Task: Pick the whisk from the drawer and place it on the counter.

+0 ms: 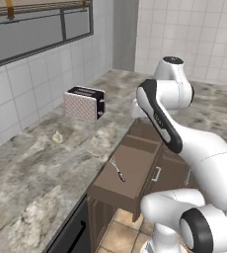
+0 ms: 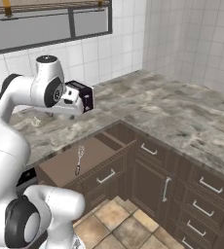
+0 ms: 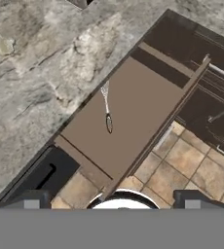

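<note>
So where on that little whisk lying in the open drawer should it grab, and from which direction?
Probably the slim dark handle of the whisk, coming straight down from above. It lies flat on the bare bottom of the drawer, away from the low sides, so nothing blocks a top approach. The handle looks firmer than the wire head, and the gripper would close across its narrow width.

Base views flank drawer [image 1: 135, 170]; hand view overhead, shared

no readable text, labels or numbers
</note>
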You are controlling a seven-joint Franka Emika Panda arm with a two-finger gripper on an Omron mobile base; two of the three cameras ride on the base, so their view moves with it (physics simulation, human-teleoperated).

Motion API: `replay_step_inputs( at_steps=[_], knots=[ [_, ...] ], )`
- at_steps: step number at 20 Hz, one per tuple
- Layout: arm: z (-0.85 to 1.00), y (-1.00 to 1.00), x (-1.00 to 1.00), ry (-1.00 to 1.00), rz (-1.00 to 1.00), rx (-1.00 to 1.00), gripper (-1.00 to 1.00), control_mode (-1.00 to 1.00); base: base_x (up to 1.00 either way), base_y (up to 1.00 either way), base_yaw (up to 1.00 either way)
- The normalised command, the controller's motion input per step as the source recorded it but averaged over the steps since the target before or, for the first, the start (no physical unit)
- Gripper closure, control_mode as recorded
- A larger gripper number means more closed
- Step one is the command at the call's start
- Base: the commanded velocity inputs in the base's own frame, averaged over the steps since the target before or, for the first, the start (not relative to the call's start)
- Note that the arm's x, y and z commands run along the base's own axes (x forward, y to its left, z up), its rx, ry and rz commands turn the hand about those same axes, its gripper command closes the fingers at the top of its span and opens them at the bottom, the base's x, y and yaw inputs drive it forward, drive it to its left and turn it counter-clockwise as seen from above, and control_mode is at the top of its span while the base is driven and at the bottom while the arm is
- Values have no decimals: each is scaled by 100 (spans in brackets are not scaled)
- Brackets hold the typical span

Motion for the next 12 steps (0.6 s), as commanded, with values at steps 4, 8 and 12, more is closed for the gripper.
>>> replay_step_inputs(
  at_steps=[4,8,12],
  knots=[
    [-40,3,0,-10,-61,3,-100,-100,0,0,0],
    [-49,-25,0,-1,-37,7,-100,-100,0,0,0],
    [-51,-40,0,0,-27,12,-100,-100,0,0,0]
  ],
)
